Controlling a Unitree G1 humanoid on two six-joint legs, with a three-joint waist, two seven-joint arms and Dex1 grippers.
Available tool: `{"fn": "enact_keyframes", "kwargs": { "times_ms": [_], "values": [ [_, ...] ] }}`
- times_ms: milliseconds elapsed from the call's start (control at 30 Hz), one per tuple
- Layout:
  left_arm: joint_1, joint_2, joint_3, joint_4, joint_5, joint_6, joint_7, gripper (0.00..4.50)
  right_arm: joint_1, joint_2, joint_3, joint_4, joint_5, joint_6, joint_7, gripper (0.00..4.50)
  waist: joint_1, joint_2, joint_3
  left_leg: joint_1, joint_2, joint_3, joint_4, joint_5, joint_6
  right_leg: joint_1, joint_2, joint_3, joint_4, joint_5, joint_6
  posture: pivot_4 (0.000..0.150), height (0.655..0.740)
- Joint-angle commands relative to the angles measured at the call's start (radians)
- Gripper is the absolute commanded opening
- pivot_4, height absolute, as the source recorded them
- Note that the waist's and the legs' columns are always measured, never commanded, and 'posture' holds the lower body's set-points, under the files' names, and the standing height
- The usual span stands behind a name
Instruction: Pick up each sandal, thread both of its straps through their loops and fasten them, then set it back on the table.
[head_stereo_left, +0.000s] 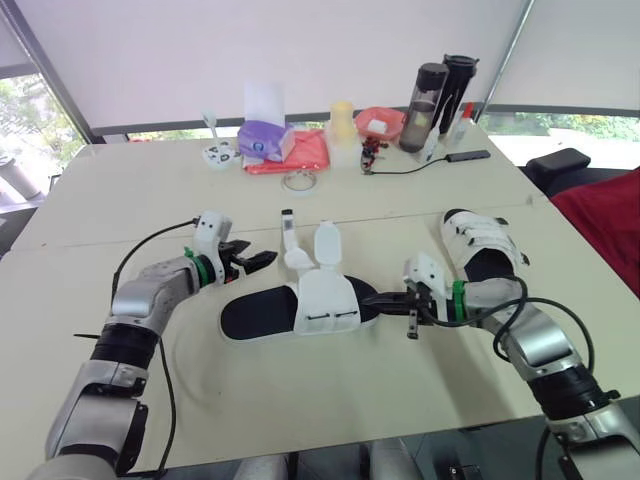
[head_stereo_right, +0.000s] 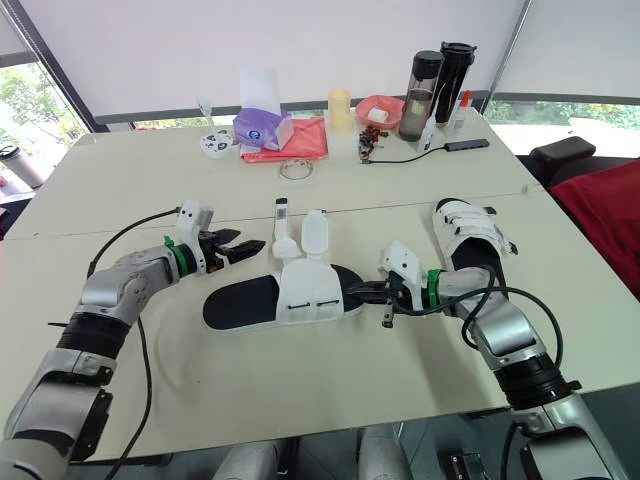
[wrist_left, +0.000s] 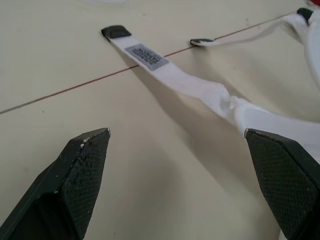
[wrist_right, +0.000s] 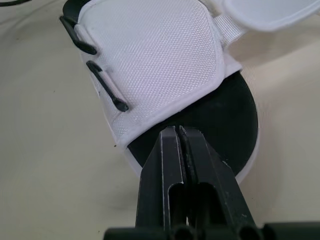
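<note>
Head pair: two eyes of one stereo camera on the robot's head, facing forward and down over both arms, far enough back to take in the table (head_stereo_left: 330, 400) up to its far edge.
Stereo overlap: both eyes share almost the same scene. The open sandal (head_stereo_left: 300, 305) lies between the left gripper (head_stereo_left: 262, 262) and the right gripper (head_stereo_left: 370, 297).
Left wrist: low over the tabletop, looking along its own wide-spread fingers (wrist_left: 80, 170). A white strap (wrist_left: 187, 82) runs ahead of the tips.
Right wrist: very close, looking along its own pressed-together fingers (wrist_right: 172, 165). The sandal's black sole lies just past the tips.
Wrist and head overlap: that one sandal. The left wrist sees its strap end, the right wrist its sole end and white upper.
</note>
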Motion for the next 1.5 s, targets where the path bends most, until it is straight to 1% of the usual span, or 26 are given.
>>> {"fn": "enact_keyframes", "kwargs": {
  "times_ms": [33,200,367,567,767,833,900,933,1067,1200,1400,1500],
  "values": [
    [-0.043,-0.015,0.035,0.045,0.053,-0.044,-0.037,4.5,-0.036,0.022,0.02,0.04,-0.022,-0.035,0.023,0.06,0.0,0.0,0.0,0.0,0.0,0.0,0.0,0.0,0.0,0.0,0.0,0.0,0.0,0.0,0.0,0.15,0.74],
    [-0.055,-0.036,0.058,0.07,0.095,-0.058,-0.059,4.5,-0.054,0.044,0.026,0.078,-0.026,-0.046,0.049,0.06,-0.001,0.0,0.0,0.0,0.0,0.0,0.0,0.0,0.0,0.0,0.0,0.0,0.0,0.0,0.0,0.15,0.74],
    [-0.035,-0.052,0.07,0.055,0.128,-0.058,-0.072,4.5,-0.02,0.053,0.038,-0.041,0.047,0.056,0.102,0.06,-0.001,0.0,0.0,0.0,0.0,-0.001,0.0,0.0,0.0,0.0,0.0,0.0,0.0,0.0,0.0,0.15,0.74],
    [-0.033,-0.07,0.078,0.059,0.157,-0.059,-0.079,4.5,-0.004,0.08,0.045,-0.046,0.034,0.077,0.085,0.06,-0.001,0.0,0.0,0.0,0.0,-0.001,0.0,0.0,0.0,0.0,0.0,0.0,0.0,0.0,0.0,0.15,0.74],
    [-0.041,-0.078,0.067,0.063,0.175,-0.034,-0.123,4.5,-0.004,0.103,0.06,0.02,-0.02,0.029,0.058,0.06,-0.003,0.0,0.0,0.0,0.0,-0.001,0.0,0.0,0.0,0.0,0.0,0.0,0.0,0.0,0.0,0.15,0.74],
    [-0.046,-0.086,0.077,0.062,0.152,0.01,-0.148,4.5,0.002,0.107,0.068,0.029,-0.037,0.011,0.052,0.06,-0.003,0.0,0.0,0.0,0.0,-0.001,0.0,0.0,0.0,0.0,0.0,0.0,0.0,0.0,0.0,0.15,0.74],
    [-0.099,-0.123,0.189,0.099,0.021,0.177,-0.132,4.5,0.007,0.118,0.07,0.023,-0.04,0.008,0.04,0.06,-0.003,0.0,0.0,0.0,0.0,-0.001,0.0,0.0,0.0,0.0,0.0,0.0,0.0,0.0,0.0,0.15,0.74],
    [-0.118,-0.129,0.215,0.123,-0.001,0.225,-0.131,4.5,0.007,0.123,0.068,0.017,-0.037,0.011,0.036,0.06,-0.003,-0.001,0.0,0.0,0.0,-0.002,0.0,0.0,0.0,0.0,0.0,-0.001,0.0,0.0,0.0,0.15,0.74],
    [-0.156,-0.12,0.271,0.187,-0.023,0.329,-0.115,4.5,0.009,0.129,0.064,0.009,-0.039,0.012,0.031,0.06,-0.011,-0.001,0.0,0.0,0.0,-0.002,0.0,0.0,0.0,0.0,0.001,-0.002,0.0,0.0,0.0,0.15,0.74],
    [-0.189,-0.102,0.344,0.249,-0.073,0.468,-0.101,4.5,0.021,0.13,0.066,0.008,-0.044,0.002,0.024,0.06,-0.017,-0.001,0.0,0.001,0.0,-0.002,0.0,0.0,0.0,0.0,0.001,-0.002,0.001,0.0,0.0,0.15,0.74],
    [-0.202,-0.126,0.373,0.28,-0.078,0.526,-0.082,4.5,0.018,0.137,0.071,0.018,-0.049,-0.008,0.015,0.06,-0.018,-0.001,0.0,0.001,0.0,-0.002,0.0,0.0,-0.001,0.001,0.001,-0.002,0.001,0.0,0.0,0.15,0.74],
    [-0.215,-0.14,0.419,0.295,-0.103,0.545,-0.061,4.5,0.016,0.139,0.071,0.022,-0.051,-0.01,0.012,0.06,-0.022,-0.001,0.0,0.001,0.0,-0.003,0.0,0.0,-0.001,0.001,0.001,-0.002,0.001,0.0,0.0,0.15,0.74]
  ]
}}
